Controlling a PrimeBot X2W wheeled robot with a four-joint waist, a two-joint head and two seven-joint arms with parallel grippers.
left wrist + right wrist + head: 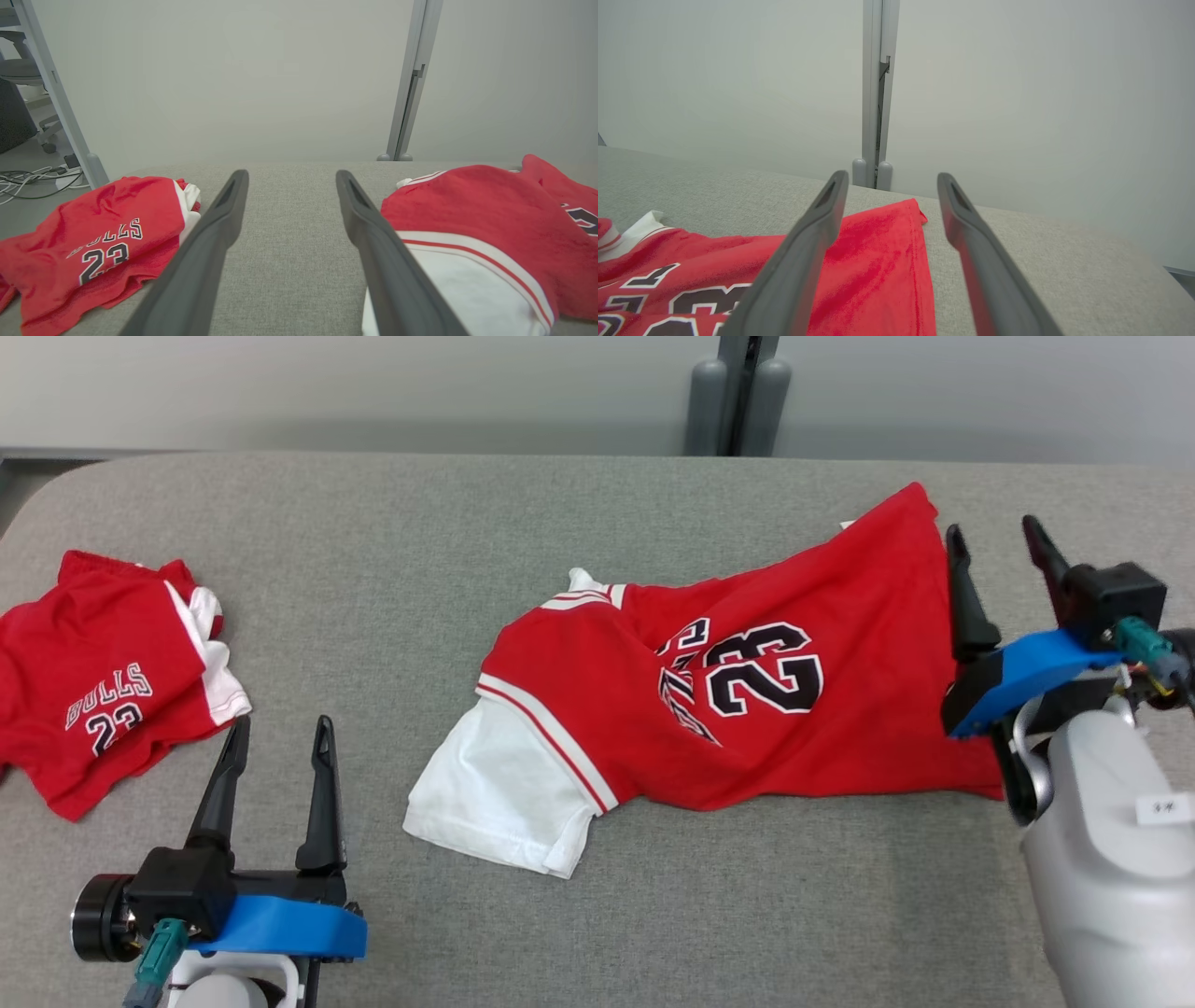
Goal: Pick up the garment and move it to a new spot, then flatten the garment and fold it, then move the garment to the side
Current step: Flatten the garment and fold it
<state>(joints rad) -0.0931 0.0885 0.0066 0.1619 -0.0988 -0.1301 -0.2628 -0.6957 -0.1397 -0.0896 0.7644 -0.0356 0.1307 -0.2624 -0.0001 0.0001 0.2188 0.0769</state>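
Observation:
A red jersey (747,681) with a black "23" and a white sleeve lies rumpled across the middle and right of the grey table (597,513); it also appears as the jersey (486,219) and the jersey (878,261). My right gripper (999,546) is open, hovering by the jersey's right hem, its fingers (812,242) straddling that edge. My left gripper (278,733) is open at the lower left, over bare table between the two garments, holding nothing.
A second red "Bulls 23" garment (103,681), seen also as the garment (93,247), lies crumpled at the table's left side. A grey post (738,392) stands behind the table's far edge against a pale wall.

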